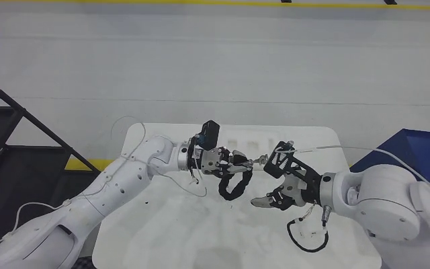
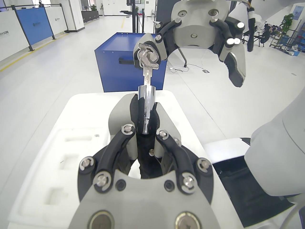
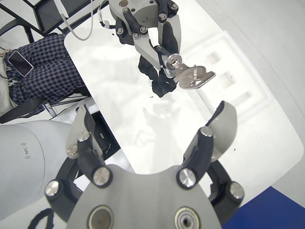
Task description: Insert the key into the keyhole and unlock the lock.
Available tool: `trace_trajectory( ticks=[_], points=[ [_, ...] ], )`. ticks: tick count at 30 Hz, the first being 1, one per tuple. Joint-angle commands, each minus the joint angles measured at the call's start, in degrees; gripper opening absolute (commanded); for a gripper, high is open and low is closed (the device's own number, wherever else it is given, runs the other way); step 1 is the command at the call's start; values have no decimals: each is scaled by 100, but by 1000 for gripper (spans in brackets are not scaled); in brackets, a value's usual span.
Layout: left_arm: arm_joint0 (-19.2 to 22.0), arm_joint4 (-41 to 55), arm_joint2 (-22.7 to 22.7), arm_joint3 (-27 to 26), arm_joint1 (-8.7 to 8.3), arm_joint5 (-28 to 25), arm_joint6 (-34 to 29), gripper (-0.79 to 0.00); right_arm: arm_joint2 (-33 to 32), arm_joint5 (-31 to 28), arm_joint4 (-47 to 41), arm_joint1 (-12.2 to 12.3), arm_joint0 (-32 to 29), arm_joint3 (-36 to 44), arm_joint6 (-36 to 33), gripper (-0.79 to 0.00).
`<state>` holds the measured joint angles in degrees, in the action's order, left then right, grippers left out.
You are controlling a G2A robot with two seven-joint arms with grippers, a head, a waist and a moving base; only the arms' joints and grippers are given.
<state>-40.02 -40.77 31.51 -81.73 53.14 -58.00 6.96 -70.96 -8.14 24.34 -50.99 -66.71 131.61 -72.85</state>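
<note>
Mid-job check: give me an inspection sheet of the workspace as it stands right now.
Surface: white table, a few dark specks.
Job's things: key seated in the keyhole of the lock; the lock's black loop hangs below.
Clutter: foam tray with three recesses.
Grippers: left gripper shut on the lock's metal barrel; right gripper open, close beside the key head.
Cables: white cable by the left arm; black cable looped at the right wrist.
Surroundings: blue cabinet beyond the table.
</note>
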Motion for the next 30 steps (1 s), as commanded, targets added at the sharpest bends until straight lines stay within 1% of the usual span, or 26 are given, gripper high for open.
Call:
trace_trajectory(
  ticks=[1, 3, 4, 6, 8, 12, 18, 25, 30],
  points=[
    [-3, 204, 9, -56, -38, 0, -242, -785, 0, 0, 0, 0, 0, 0, 0, 0],
    [-13, 351, 11, -98, -62, 0, -422, -785, 2, -7, 10, 0, -9, -3, 29, 0],
    [-18, 408, 11, -116, -71, 0, -503, -785, 23, -105, 72, 2, -36, 3, 91, 0],
    [-30, 509, -1, -156, -82, 0, -653, -785, 69, -539, 107, 8, -35, -6, 208, 0],
    [-40, 594, -13, -189, -86, 0, -774, -785, 83, -916, 330, 25, 14, -44, 190, 0],
    [-35, 711, -33, -198, -70, 0, -968, -785, 143, -1267, 647, 34, 20, -28, 396, 0],
    [-18, 821, -51, -179, -25, 0, -1122, -785, 392, -1303, 974, 28, 17, 90, 463, 0],
    [-26, 834, 2, -172, -1, 0, -1144, -785, 622, -1244, 928, 5, 183, 29, 418, 0],
    [-43, 796, 23, -157, 12, 0, -1137, -785, 674, -1241, 920, -1, 258, -59, 475, 0]
  ],
)
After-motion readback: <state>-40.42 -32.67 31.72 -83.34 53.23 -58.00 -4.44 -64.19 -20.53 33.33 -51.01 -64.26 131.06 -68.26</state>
